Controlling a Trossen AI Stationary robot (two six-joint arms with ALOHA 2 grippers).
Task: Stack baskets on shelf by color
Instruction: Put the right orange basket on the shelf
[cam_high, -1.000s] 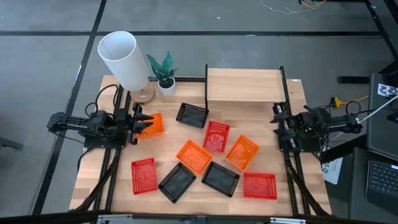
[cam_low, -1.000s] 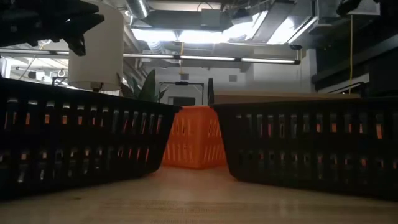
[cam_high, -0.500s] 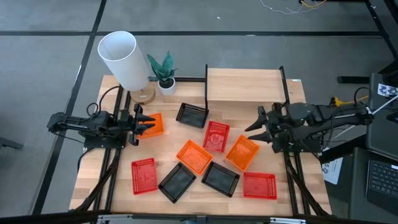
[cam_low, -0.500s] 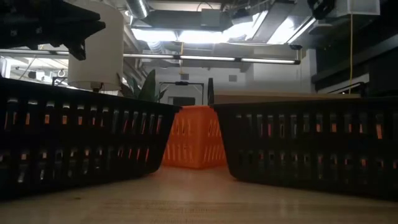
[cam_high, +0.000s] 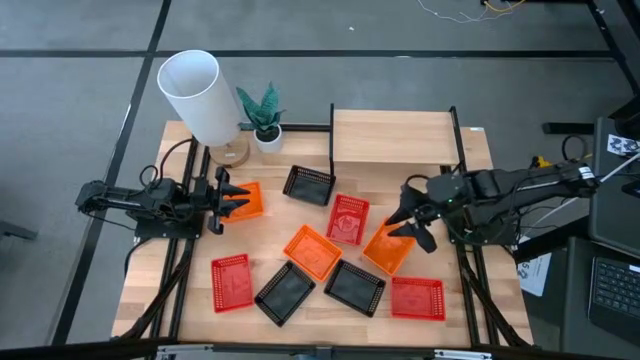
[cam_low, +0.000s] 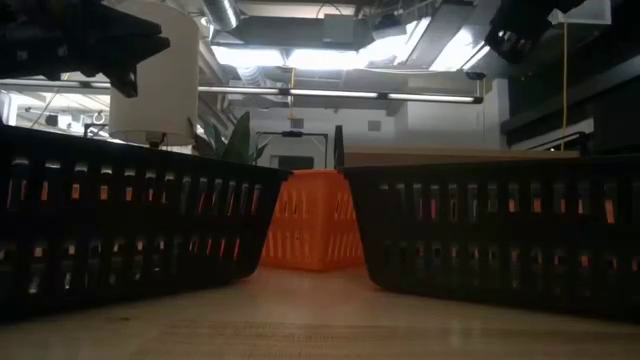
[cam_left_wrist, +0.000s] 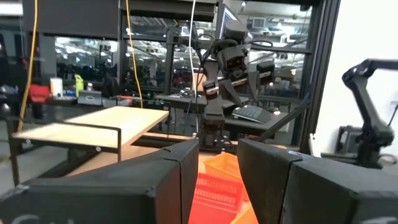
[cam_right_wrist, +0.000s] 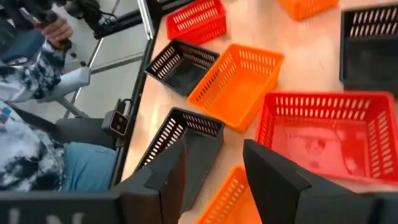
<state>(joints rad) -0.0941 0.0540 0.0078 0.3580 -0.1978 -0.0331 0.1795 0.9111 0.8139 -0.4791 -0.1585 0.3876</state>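
Moved since a second ago: right hand (cam_high: 414, 223), out from the counter's right edge to above the right-hand orange basket (cam_high: 388, 246); fingers spread, holding nothing, seemingly set for a first pick. Baskets unchanged.

Left hand (cam_high: 232, 199): parked over the orange basket (cam_high: 246, 200) at the counter's left side; fingers parted, holding nothing; likely waiting.

Shelf (cam_high: 392, 137): at the far side of the counter (cam_high: 180, 252), bare, no basket on it yet.

Baskets, nine, loose and unsorted on the counter:
- orange: one under each hand, third (cam_high: 311, 251) central.
- red: one (cam_high: 347, 218) just before the shelf, one (cam_high: 231, 281) near left, one (cam_high: 417, 297) near right.
- black: one (cam_high: 308, 185) beside the shelf's left post, two (cam_high: 285, 292) (cam_high: 355, 286) at the near edge.

Other: white cylinder (cam_high: 198, 96) and potted plant (cam_high: 264, 113) at the far left corner, clear of the work.
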